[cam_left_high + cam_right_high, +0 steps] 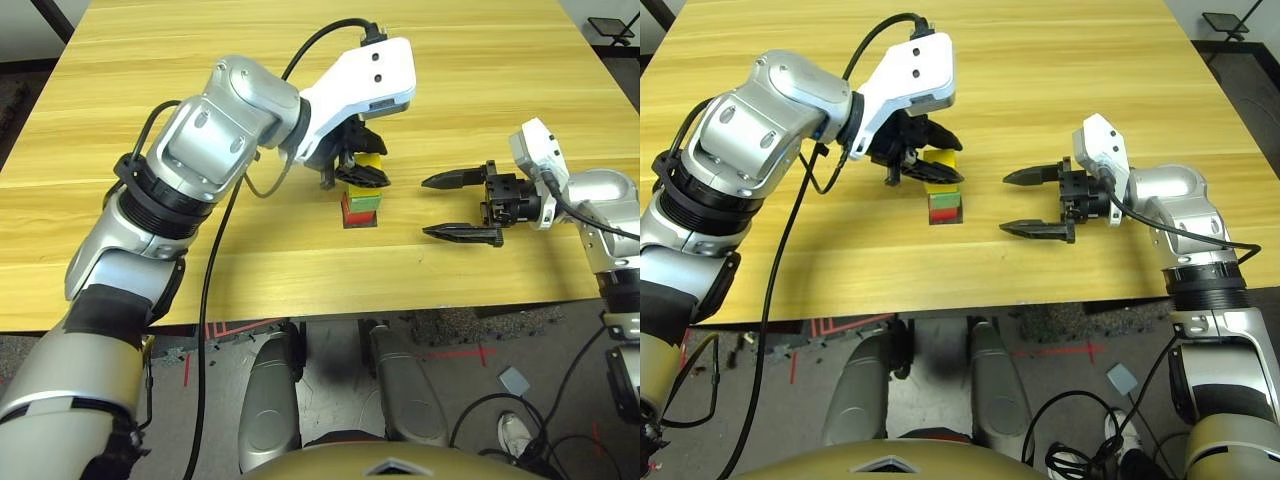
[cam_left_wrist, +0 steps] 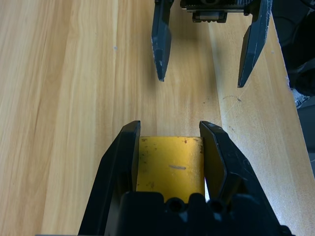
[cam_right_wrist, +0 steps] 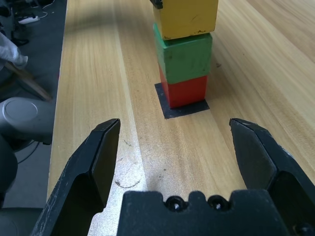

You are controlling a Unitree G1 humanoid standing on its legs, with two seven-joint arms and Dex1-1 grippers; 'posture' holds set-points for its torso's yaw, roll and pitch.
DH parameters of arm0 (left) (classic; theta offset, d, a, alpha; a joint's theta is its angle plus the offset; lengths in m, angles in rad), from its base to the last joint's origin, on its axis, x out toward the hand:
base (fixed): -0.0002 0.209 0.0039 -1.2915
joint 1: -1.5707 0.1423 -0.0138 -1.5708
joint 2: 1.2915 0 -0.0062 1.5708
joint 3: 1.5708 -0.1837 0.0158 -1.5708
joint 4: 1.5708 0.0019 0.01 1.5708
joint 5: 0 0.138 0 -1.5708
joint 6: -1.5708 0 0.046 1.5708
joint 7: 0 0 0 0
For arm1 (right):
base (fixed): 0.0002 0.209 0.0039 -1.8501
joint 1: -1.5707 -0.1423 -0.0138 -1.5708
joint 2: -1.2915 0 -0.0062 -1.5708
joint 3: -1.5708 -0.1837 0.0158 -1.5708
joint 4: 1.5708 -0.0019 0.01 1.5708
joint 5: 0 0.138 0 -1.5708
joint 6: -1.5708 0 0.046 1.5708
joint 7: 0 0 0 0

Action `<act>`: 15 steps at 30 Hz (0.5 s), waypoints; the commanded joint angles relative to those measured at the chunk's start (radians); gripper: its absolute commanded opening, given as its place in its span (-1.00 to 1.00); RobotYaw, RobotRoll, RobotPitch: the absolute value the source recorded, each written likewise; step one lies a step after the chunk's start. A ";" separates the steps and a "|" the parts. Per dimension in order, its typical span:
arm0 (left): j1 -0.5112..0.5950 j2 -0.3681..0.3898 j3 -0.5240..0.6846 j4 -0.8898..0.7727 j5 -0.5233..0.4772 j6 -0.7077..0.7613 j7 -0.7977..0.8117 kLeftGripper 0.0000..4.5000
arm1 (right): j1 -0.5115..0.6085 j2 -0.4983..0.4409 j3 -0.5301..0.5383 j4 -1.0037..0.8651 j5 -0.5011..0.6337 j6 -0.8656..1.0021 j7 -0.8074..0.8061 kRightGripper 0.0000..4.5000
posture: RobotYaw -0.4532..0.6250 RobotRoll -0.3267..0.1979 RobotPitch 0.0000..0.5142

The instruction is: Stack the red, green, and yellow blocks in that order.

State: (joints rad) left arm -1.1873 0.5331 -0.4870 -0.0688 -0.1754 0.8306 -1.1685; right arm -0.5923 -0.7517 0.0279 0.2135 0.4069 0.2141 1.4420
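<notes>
Resting on the black square patch point(image 3: 186, 107), the red block point(image 3: 184, 91) is topped by the green block point(image 3: 184, 56) and the yellow block point(image 3: 186, 18), which is pinched by the left gripper point(image 2: 170, 142). Beside the patch, the right gripper point(image 1: 460, 206) is held spread wide.

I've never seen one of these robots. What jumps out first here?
A little tower mid-table: red block on a black patch, green block on it, yellow block on top. The left claw is shut on the yellow one. The right claw hangs open just beside the tower.
</notes>
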 commanded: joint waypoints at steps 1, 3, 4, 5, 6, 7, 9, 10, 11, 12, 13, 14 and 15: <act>0.026 -0.004 -0.020 -0.011 0.007 0.000 -0.003 -0.13 | 0.019 -0.004 -0.019 -0.023 0.013 0.004 -0.004 1.00 | -0.23 0.50 0.02; 0.030 -0.005 -0.022 -0.016 0.008 0.004 -0.003 -0.13 | 0.020 -0.005 -0.019 -0.023 0.013 0.005 -0.004 1.00 | -0.23 0.50 0.03; 0.031 -0.006 -0.023 -0.018 0.008 0.007 -0.003 -0.13 | 0.020 -0.005 -0.020 -0.023 0.013 0.005 -0.004 1.00 | -0.23 0.50 0.03; 0.033 -0.007 -0.023 -0.019 0.008 0.012 -0.001 -0.13 | 0.020 -0.004 -0.020 -0.023 0.012 0.005 -0.004 1.00 | -0.23 0.50 0.03; 0.033 -0.008 -0.024 -0.021 0.007 0.020 0.001 -0.13 | 0.020 -0.004 -0.020 -0.024 0.012 0.006 -0.004 1.00 | -0.23 0.50 0.03; 0.033 -0.009 -0.025 -0.023 0.006 0.026 0.002 -0.13 | 0.020 -0.005 -0.020 -0.024 0.012 0.006 -0.004 1.00 | -0.23 0.50 0.04; 0.027 -0.031 -0.004 -0.030 -0.011 0.055 0.020 0.19 | 0.021 -0.005 -0.021 -0.024 0.013 0.007 -0.003 1.00 | -0.22 0.50 0.04; 0.022 -0.042 0.008 -0.034 -0.019 0.070 0.029 0.33 | 0.021 -0.006 -0.021 -0.024 0.013 0.008 -0.002 1.00 | -0.21 0.49 0.03; 0.019 -0.048 0.017 -0.037 -0.024 0.081 0.036 0.49 | 0.022 -0.006 -0.022 -0.024 0.014 0.008 -0.002 1.00 | -0.21 0.49 0.03; 0.013 -0.060 0.034 -0.035 -0.031 0.091 0.049 0.65 | 0.023 -0.007 -0.022 -0.024 0.014 0.008 -0.001 1.00 | -0.20 0.49 0.03; 0.006 -0.072 0.054 -0.029 -0.040 0.099 0.064 0.82 | 0.025 -0.009 -0.023 -0.024 0.014 0.008 0.001 1.00 | -0.19 0.49 0.02; -0.015 -0.093 0.094 -0.007 -0.051 0.105 0.092 0.98 | 0.024 -0.011 -0.025 -0.021 0.015 0.008 0.004 1.00 | -0.18 0.48 0.01; -0.029 -0.108 0.122 0.009 -0.058 0.109 0.112 0.98 | 0.024 -0.012 -0.026 -0.019 0.015 0.007 0.007 1.00 | -0.18 0.48 0.00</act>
State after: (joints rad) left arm -1.1857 0.4356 -0.4175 -0.0701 -0.2148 0.9257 -1.0863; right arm -0.5854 -0.7540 0.0167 0.2000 0.4077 0.2172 1.4372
